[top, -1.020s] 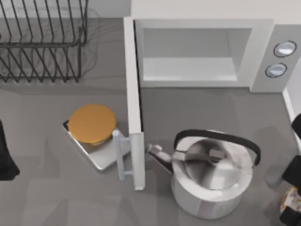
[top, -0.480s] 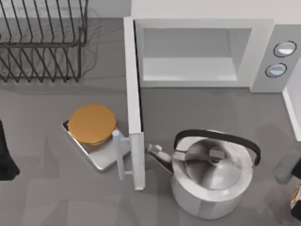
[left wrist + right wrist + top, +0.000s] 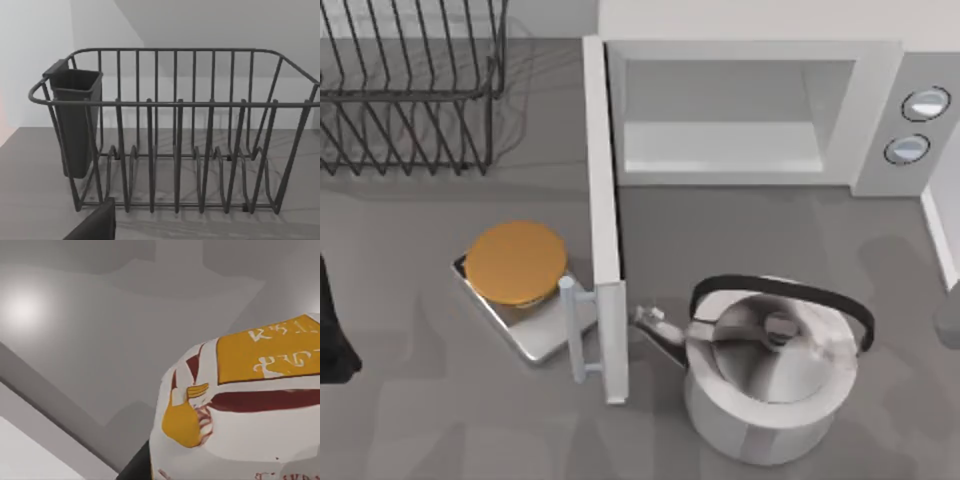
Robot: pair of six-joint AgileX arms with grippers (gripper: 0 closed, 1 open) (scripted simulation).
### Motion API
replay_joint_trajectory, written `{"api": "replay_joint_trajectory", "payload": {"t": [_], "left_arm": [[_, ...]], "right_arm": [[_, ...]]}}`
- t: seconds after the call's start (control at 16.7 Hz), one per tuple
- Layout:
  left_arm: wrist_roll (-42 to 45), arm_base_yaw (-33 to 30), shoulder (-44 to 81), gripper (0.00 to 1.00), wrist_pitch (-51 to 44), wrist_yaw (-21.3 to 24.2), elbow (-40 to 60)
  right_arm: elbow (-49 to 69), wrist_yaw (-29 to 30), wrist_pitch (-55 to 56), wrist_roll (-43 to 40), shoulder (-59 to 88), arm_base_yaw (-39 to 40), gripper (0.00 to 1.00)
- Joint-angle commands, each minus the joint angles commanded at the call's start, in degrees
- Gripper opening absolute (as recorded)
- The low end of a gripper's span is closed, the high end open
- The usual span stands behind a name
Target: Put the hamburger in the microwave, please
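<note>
The hamburger, a lump in white, orange and dark red, sits very close to the lens in the right wrist view, above grey table. My right gripper is shut on it, and one dark finger shows at its edge. The microwave stands at the back right of the table. Its pale cavity is open, and its white door is swung out toward the front with its bar handle facing left. My left arm is parked at the table's left edge.
A big silver kettle with a black handle stands in front of the microwave. An orange disc on a silver slab lies left of the door. A black wire dish rack with a dark cup fills the back left.
My right arm has drawn off to the right with the hamburger and left the top view; a grey shadow stays at the right edge. The left arm has not moved.
</note>
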Motion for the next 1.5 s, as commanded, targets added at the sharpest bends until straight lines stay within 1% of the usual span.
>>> {"api": "replay_joint_trajectory", "payload": {"t": [0.18,0.48,0.6,0.78,0.96,1.2,1.32,1.5], "left_arm": [[0.0,0.0,0.0,1.0,0.0,0.0,0.0],[0.0,0.0,0.0,1.0,0.0,0.0,0.0],[0.0,0.0,0.0,1.0,0.0,0.0,0.0],[0.0,0.0,0.0,1.0,0.0,0.0,0.0],[0.0,0.0,0.0,1.0,0.0,0.0,0.0],[0.0,0.0,0.0,1.0,0.0,0.0,0.0],[0.0,0.0,0.0,1.0,0.0,0.0,0.0],[0.0,0.0,0.0,1.0,0.0,0.0,0.0]], "right_arm": [[1.62,-1.55,0.15,-0.11,1.4,0.69,0.0],[1.51,-1.48,0.25,0.02,1.38,0.53,0.0],[3.36,0.33,2.09,0.5,2.7,0.38,0.0],[10.48,6.61,8.63,2.71,8.88,1.18,0.0],[21.41,14.86,18.65,6.89,19.85,3.78,0.0],[37.8,24.56,38.0,15.26,38.42,8.15,0.0],[45.41,27.35,48.94,20.34,47.95,9.75,0.0],[54.99,28.32,64.5,28.41,61.36,10.97,0.0]]}}
